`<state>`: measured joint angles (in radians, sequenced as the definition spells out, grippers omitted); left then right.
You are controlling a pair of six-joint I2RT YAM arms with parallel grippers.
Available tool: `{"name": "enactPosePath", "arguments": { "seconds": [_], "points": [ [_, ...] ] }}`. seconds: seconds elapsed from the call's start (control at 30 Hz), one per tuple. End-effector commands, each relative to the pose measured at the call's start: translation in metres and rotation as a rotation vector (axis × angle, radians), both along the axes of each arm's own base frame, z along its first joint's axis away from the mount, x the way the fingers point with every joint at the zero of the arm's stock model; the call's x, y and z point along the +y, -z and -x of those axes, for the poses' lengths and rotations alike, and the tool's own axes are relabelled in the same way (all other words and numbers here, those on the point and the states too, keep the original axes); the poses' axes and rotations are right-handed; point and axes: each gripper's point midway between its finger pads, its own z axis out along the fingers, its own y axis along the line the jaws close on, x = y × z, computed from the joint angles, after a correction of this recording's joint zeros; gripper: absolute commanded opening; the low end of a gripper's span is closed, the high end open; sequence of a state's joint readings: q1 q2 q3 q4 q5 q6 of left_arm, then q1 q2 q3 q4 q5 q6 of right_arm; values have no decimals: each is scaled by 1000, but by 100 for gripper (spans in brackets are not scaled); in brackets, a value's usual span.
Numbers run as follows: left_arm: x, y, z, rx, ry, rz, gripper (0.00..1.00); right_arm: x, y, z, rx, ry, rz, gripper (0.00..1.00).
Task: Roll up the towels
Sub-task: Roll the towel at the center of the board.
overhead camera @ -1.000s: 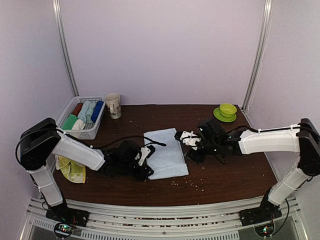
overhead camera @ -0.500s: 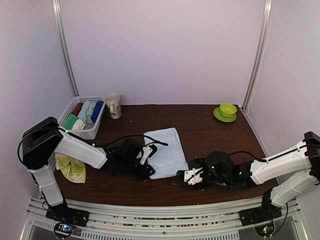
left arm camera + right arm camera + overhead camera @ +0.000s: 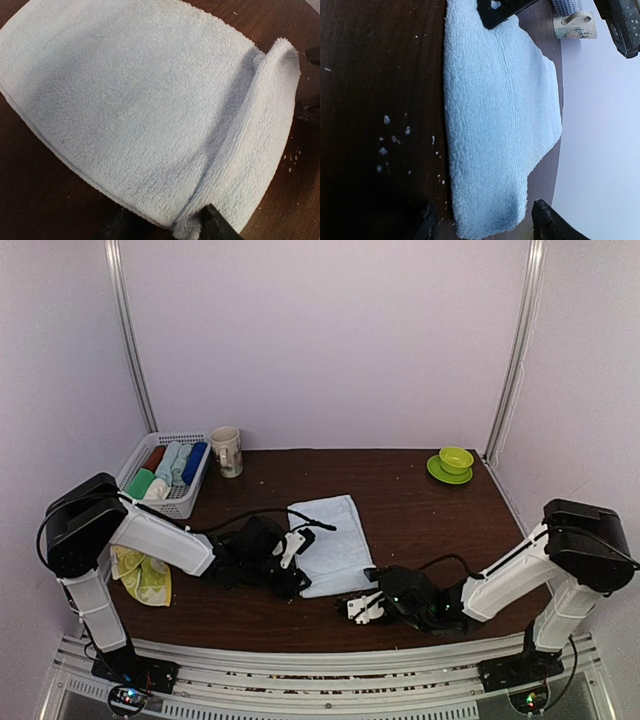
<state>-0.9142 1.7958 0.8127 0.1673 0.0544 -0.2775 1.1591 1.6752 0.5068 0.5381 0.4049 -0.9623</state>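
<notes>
At the middle of the dark desk (image 3: 430,510), seen from above, we find the pale blue-white towel (image 3: 330,540) lying flat and folded into a rough rectangle. The left gripper (image 3: 296,570) sits at its near left corner, touching the cloth. The right gripper (image 3: 360,602) is low on the desk just beside its near right corner. A yellow-green towel (image 3: 140,577) lies crumpled well apart at the left edge, in front of the white basket (image 3: 178,508).

Through the left wrist camera we see thick, looped terry filling almost the whole frame. Its right edge is turned up into a soft ridge. The near corner lies between the two dark fingers (image 3: 216,226), which stand part way apart. We cannot tell whether they press on the cloth.

Through the right wrist camera the same towel runs away from us as a long, pale strip with a rounded near end. That end lies between the fingers (image 3: 546,224), which stand wide, with bare desk on either side. Pale crumbs (image 3: 385,135) dot the wood just beside it, and a mug (image 3: 572,25) stands far beyond.
</notes>
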Motion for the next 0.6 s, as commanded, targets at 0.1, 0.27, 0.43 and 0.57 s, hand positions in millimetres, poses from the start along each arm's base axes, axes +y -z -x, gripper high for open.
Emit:
{"name": "enactPosePath", "arguments": {
  "seconds": [0.1, 0.27, 0.43, 0.57],
  "points": [
    [25, 26, 13, 63, 11, -96, 49, 6, 6, -19, -99, 54, 60, 61],
    [28, 22, 14, 58, 14, -88, 49, 14, 13, -21, -99, 43, 71, 46],
    [30, 18, 13, 48, 20, -84, 50, 20, 18, -24, -89, 45, 72, 17],
    [35, 5, 10, 13, 15, -74, 59, 27, 18, -20, -7, 37, 65, 0]
  ]
}}
